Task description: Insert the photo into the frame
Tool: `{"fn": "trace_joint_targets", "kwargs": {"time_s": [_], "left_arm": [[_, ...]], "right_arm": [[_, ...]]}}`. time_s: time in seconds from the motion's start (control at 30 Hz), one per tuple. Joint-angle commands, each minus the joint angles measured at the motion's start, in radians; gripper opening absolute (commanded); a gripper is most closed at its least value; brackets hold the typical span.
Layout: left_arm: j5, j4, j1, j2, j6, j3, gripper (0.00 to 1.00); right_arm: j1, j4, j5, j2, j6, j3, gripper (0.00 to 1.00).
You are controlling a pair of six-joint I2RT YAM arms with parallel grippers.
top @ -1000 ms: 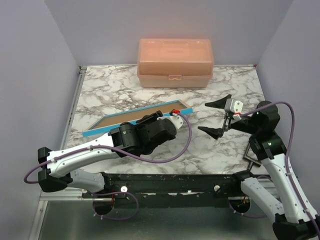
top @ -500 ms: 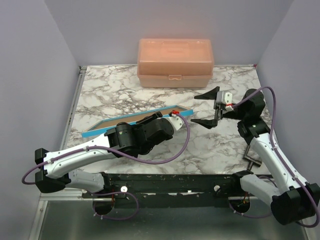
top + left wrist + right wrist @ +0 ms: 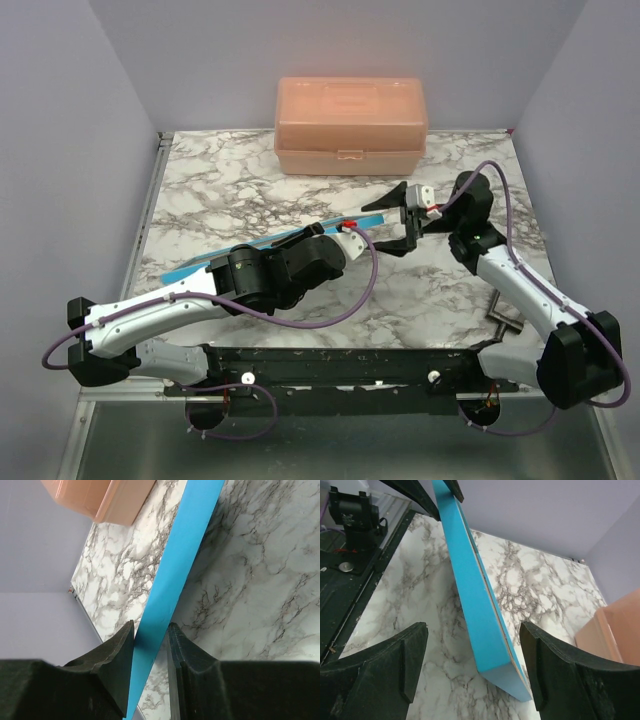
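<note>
- The left claw [image 3: 150,628] is clamped on the frame [image 3: 182,555]. One finger presses on each face of the blue rim, so the frame stands up on its edge and leans.
- From that claw the frame runs to the right across the table [image 3: 230,190], with the box [image 3: 350,125] well beyond it.
- My guess is that it is held up like this so the other arm can get at an end that would be out of reach if the frame lay flat.
- The right claw [image 3: 472,630] stands open with the far end of the frame between its fingers. There is a clear gap on both sides, and neither finger touches the frame.
- That looks like the set-up for a second grip, to share the frame or turn it over.
- I cannot see the photo anywhere: not in either claw, not on the bare marble.
- The frame shows almost edge-on in every view, so I cannot tell whether a pane or a backing sits in it. Only a thin pale line shows along one side of the blue.
- From above, the left arm covers the middle of the frame and the grip itself.
- The left wrist view cuts the frame off below the fingers, so I cannot tell whether its low edge rests on the table.
</note>
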State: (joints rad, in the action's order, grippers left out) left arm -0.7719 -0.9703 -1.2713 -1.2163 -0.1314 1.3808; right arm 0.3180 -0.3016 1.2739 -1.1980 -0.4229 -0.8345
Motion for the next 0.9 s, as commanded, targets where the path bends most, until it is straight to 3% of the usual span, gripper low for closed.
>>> {"fn": "trace_joint_targets", "kwargs": {"time_s": [0.0,0.3,0.43,0.5,0.63,0.67,0.7,0.77,0.87], "left_arm": [[-0.033,0.075,0.001,0.039,0.010,0.017,0.00],[-0.043,0.074,0.000,0.044,0.019,0.005,0.00],[-0.055,0.075,0.001,0.048,0.019,0.001,0.00],[-0.065,0.073,0.001,0.048,0.018,0.002,0.00],[-0.085,0.070,0.001,0.045,0.016,0.016,0.03],[-0.090,0.068,0.001,0.044,0.015,0.021,0.12],[-0.094,0.067,0.001,0.044,0.013,0.029,0.27],[-0.100,0.067,0.002,0.046,0.013,0.049,0.57],[-0.104,0.076,0.001,0.054,0.016,0.083,0.79]], "right_arm": [[0.060,-0.070,0.023,-0.062,-0.036,-0.016,0.79],[0.090,-0.091,0.015,-0.106,-0.026,-0.033,0.59],[0.090,-0.075,0.013,-0.096,0.009,-0.042,0.34],[0.090,-0.028,0.018,-0.094,0.005,-0.055,0.31],[0.090,0.041,0.048,-0.092,0.017,-0.080,0.10],[0.090,0.046,0.050,-0.090,0.034,-0.085,0.05],[0.090,0.048,0.048,-0.087,0.059,-0.091,0.00],[0.089,0.054,0.042,-0.076,0.098,-0.101,0.00],[0.090,0.051,0.038,-0.052,0.167,-0.117,0.00]]}}
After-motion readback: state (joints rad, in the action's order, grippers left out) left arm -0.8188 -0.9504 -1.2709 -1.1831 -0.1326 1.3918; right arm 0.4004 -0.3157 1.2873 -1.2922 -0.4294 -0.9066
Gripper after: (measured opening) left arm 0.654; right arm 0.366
